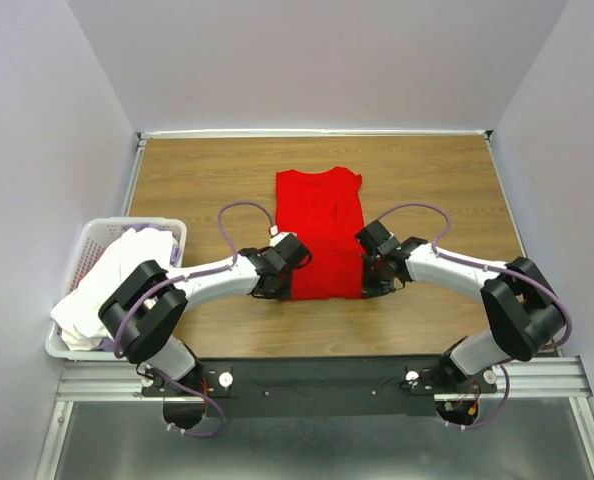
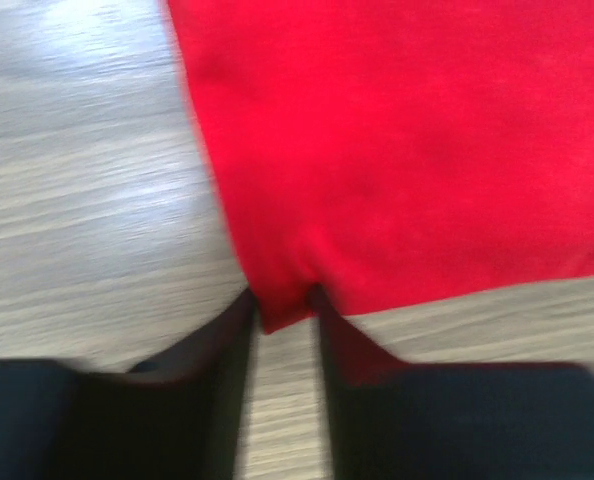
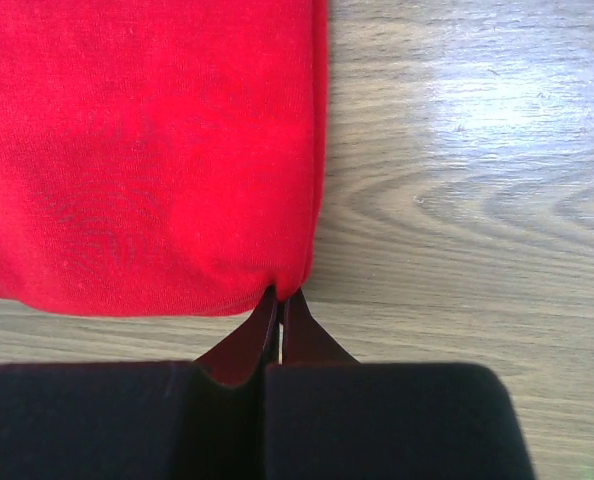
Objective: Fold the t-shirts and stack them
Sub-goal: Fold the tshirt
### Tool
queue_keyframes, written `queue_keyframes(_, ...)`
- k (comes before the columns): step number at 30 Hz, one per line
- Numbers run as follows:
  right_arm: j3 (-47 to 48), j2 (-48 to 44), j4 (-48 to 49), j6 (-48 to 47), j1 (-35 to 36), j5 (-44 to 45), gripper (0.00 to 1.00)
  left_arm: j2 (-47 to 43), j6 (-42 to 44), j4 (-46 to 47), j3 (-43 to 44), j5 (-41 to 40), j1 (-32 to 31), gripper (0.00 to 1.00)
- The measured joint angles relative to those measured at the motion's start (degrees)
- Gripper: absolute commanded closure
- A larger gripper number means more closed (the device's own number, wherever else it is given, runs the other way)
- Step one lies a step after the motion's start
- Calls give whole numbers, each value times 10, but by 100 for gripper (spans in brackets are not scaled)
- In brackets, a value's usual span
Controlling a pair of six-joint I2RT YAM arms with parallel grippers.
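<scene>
A bright red t-shirt (image 1: 322, 220) lies flat on the wooden table, folded into a long strip with its collar at the far end. My left gripper (image 1: 283, 284) sits at the shirt's near left corner. In the left wrist view the red t-shirt (image 2: 407, 150) has that corner poking between the tips of the left gripper (image 2: 282, 302), whose jaws still stand apart with wood showing between them; this view is blurred. My right gripper (image 1: 369, 284) is at the near right corner. In the right wrist view the right gripper (image 3: 280, 296) is shut on the hem of the red t-shirt (image 3: 147, 150).
A white plastic laundry basket (image 1: 127, 222) stands at the table's left edge with white t-shirts (image 1: 102, 290) heaped in it. Walls close in the table on the left, right and far sides. Bare wood (image 1: 437, 190) lies on both sides of the red shirt.
</scene>
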Motion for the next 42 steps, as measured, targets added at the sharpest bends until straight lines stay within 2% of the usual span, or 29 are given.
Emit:
queue_keyframes(2, 0, 0, 0, -3, 0, 0, 99, 4, -5, 5, 3, 0, -7, 78)
queue_keyframes(3, 0, 0, 0, -5, 0, 0, 99, 5, -8, 5, 3, -1, -9, 82)
queue_keyframes(4, 1, 0, 0, -7, 1, 0, 99, 5, -12, 5, 3, -2, -10, 93)
queue_keyframes(5, 1, 0, 0, -8, 1, 0, 99, 5, -16, 5, 3, -2, -11, 100)
queue_keyframes(12, 5, -3, -2, -24, 2, -16, 99, 1, -28, 1, 0, -4, -22, 100)
queue_keyframes(15, -1, -15, -32, -34, 5, -46, 99, -26, -42, -25, -18, 3, -61, 100)
queue_keyframes(19, -18, -66, -140, -51, 20, -110, 99, -120, -84, -76, -76, 58, -148, 100)
queue_keyframes(23, -8, -116, -225, -66, 26, -143, 99, -212, -123, -106, -110, 114, -172, 100)
queue_keyframes(26, 41, -104, -282, -82, 26, -131, 99, -233, -119, -131, -83, 123, -140, 100)
queue_keyframes(28, 106, -78, -313, -93, 25, -105, 99, -228, -98, -141, -48, 124, -93, 100)
queue_keyframes(33, 236, -27, -333, -120, 8, -58, 99, -200, -38, -156, 36, 101, 7, 100)
queue_keyframes(42, 397, 50, -363, -174, -37, -25, 99, -175, 39, -163, 126, 93, 71, 100)
